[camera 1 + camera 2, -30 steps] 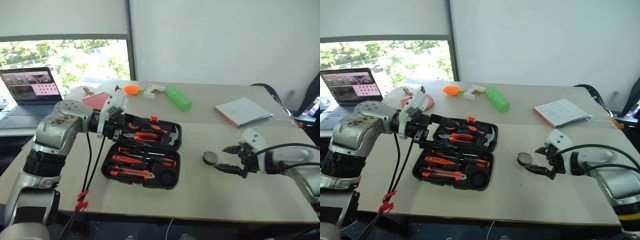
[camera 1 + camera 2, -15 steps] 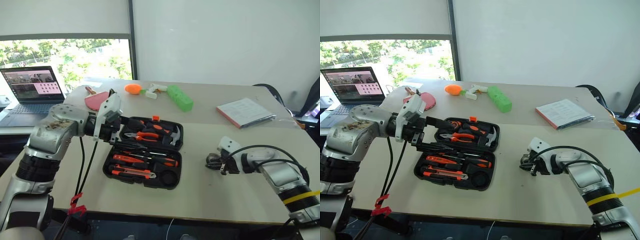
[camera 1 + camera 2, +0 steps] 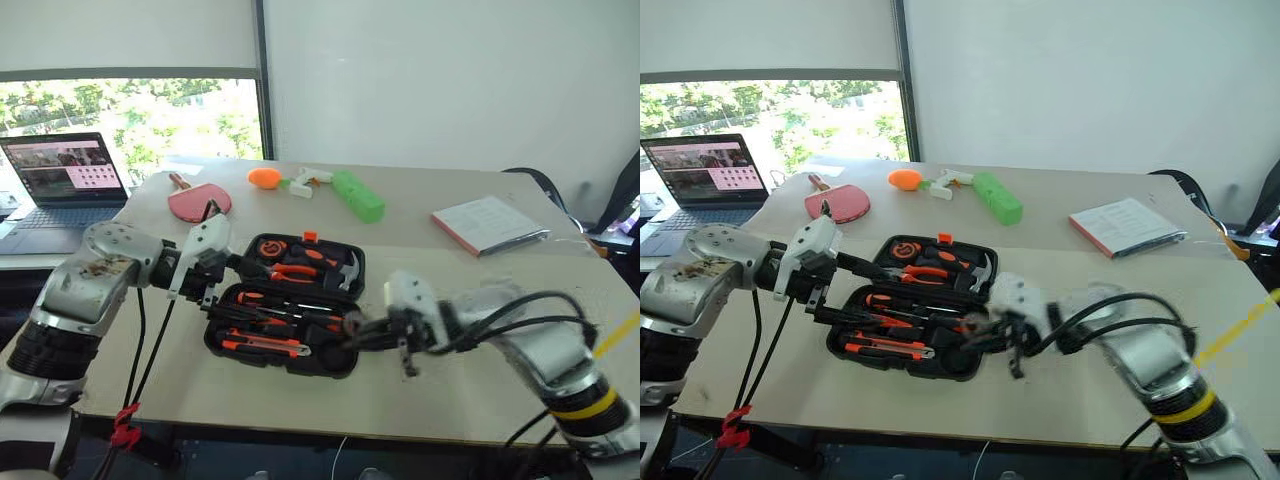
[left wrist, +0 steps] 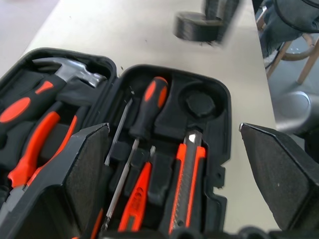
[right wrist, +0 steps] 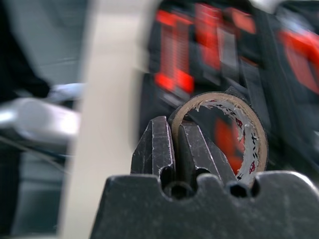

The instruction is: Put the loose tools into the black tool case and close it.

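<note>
Right gripper, now clenched on the tape roll, has carried it off the worktop to the open case, ready for its round recess.

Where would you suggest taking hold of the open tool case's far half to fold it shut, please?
Probably its far rim, beside the orange latch. The tool case lies open and flat, hinged along the middle, so that edge is free. Come from the far side, slip a finger under the rim and lift it toward the robot.
</note>
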`<state>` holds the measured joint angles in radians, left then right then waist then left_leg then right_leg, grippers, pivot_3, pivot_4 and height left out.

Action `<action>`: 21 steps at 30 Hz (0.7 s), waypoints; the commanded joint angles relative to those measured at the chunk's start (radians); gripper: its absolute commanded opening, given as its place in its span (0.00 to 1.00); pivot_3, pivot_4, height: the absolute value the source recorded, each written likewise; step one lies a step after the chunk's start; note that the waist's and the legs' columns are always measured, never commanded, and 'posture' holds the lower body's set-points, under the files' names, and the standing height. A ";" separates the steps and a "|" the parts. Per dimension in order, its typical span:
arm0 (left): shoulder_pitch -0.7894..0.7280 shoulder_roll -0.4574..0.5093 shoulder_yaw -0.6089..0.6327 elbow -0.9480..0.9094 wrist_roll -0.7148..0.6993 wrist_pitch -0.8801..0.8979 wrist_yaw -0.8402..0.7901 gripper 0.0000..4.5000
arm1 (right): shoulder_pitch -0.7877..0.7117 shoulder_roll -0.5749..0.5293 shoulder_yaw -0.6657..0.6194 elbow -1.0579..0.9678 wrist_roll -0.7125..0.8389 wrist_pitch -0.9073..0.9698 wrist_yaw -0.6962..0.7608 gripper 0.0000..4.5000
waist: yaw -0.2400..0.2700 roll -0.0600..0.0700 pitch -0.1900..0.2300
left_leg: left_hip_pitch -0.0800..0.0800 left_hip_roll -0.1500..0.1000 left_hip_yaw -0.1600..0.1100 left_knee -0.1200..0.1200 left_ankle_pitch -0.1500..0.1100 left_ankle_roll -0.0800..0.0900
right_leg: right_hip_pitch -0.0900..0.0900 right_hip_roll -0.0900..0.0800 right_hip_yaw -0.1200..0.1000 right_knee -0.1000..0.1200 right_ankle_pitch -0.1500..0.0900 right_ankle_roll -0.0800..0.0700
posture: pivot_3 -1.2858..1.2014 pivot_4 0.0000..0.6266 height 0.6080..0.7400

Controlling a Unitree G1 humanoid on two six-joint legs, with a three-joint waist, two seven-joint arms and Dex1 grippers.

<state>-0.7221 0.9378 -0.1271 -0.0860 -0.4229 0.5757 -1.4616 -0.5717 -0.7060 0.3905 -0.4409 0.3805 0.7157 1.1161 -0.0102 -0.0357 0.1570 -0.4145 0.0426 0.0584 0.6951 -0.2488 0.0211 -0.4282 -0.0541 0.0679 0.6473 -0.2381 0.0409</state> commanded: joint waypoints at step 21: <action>-0.002 0.013 0.028 -0.061 -0.027 0.032 0.030 1.00 | -0.040 0.070 0.094 0.105 -0.141 0.011 -0.043 0.52 | -0.002 0.000 0.000 | 0.000 0.000 0.000 0.000 0.000 0.000 | -0.001 0.000 0.000 0.000 0.000 0.000 | 0.52 0.24 0.99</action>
<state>-0.7007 0.9497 -0.1216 -0.1419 -0.4361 0.6156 -1.4322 -0.6114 -0.6388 0.4969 -0.3058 0.2305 0.7168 1.0694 -0.0123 -0.0359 0.1571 -0.4147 0.0422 0.0585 0.6949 -0.2487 0.0210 -0.4290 -0.0543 0.0677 0.6476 -0.2381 0.0410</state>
